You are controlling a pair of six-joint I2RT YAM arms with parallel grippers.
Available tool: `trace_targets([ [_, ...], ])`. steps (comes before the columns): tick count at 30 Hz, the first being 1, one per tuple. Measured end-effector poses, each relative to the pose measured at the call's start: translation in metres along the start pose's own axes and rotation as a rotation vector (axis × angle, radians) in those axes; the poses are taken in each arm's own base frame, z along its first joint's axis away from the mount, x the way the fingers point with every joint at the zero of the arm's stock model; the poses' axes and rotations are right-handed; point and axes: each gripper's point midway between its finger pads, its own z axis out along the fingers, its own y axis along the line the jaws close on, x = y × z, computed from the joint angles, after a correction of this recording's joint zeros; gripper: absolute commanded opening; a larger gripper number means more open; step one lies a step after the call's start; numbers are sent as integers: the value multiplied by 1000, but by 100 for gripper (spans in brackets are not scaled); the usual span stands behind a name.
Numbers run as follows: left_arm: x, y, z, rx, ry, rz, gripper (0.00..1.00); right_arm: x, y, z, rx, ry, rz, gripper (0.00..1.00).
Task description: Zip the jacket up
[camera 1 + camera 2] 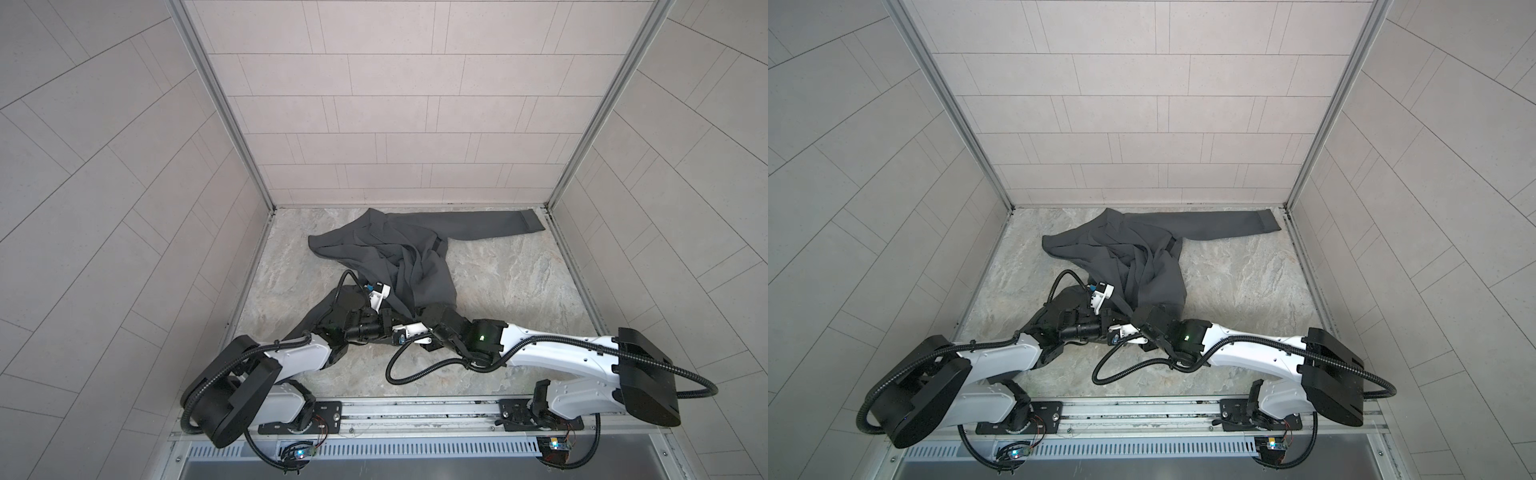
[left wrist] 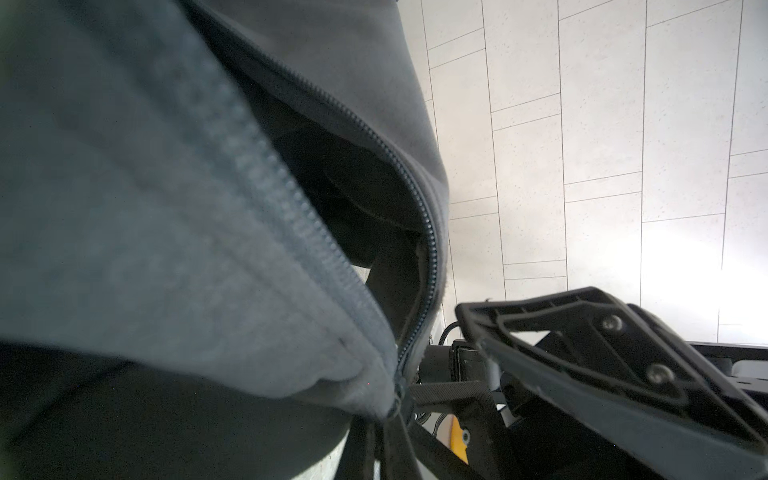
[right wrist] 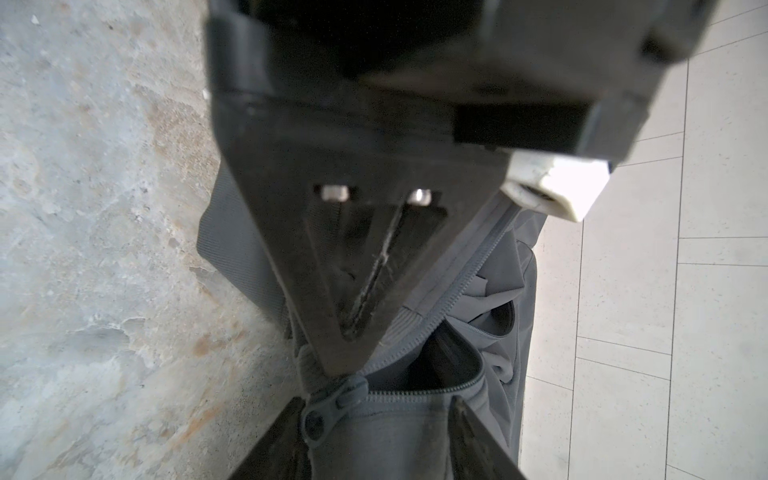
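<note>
The right pincer — jaws half open, empty — straddles the zipper pull, its track running ahead up the jacket; the left pincer, clamped shut, pins the hem just beyond.

both top views are bright and evenly lit, with only soft, faint shadows on the table. tile lines on the walls run straight to the edges. in the left wrist view white glare washes out part of the wall, and the near fold of the jacket is blurred while its zipper looks sharper. in the right wrist view the left gripper, close to the lens, is dark and out of focus, and a white block is blown out.
</note>
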Motion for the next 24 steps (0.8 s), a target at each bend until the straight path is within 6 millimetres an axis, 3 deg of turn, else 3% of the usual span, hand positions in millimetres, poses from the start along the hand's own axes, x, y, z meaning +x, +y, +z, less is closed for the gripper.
trace_targets([
  [24,0,-1,0,3,-1,1,0,0,4,-2,-51,-5,3,36],
])
